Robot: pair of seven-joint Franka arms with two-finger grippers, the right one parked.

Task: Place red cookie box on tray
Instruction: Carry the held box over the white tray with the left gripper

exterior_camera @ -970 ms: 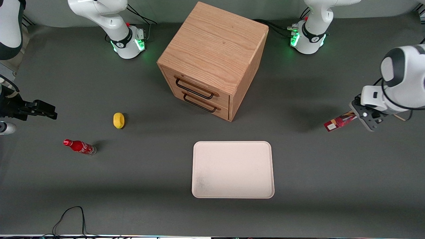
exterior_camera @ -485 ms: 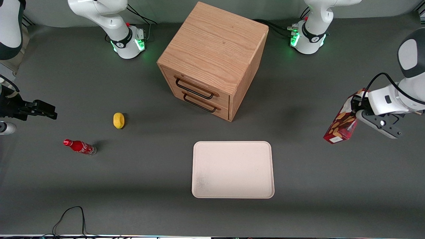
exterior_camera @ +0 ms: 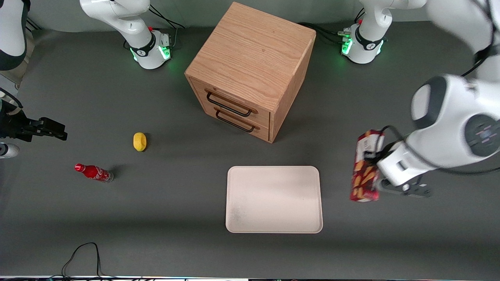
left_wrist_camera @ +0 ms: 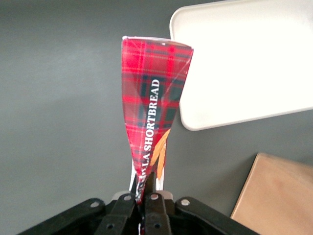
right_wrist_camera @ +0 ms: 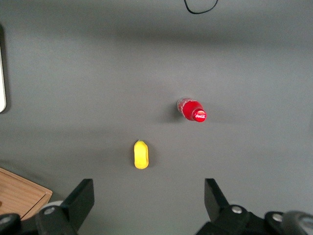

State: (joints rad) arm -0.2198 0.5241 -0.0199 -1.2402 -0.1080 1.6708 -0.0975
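Gripping "SHORTBREAD" red cookie box [left_wrist_camera: 152, 105] | pincer [left_wrist_camera: 145, 197] | beside tray [exterior_camera: 274, 199]

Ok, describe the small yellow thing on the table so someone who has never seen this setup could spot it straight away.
Start at the wooden two-drawer cabinet mid-table and look toward the parked arm's end, away from the gripper carrying the red cookie box beside the tray. A small yellow oval object lies there on the bare grey mat. Its only near neighbour is a red soda bottle, slightly nearer the front camera; the yellow one is rounder and shorter.
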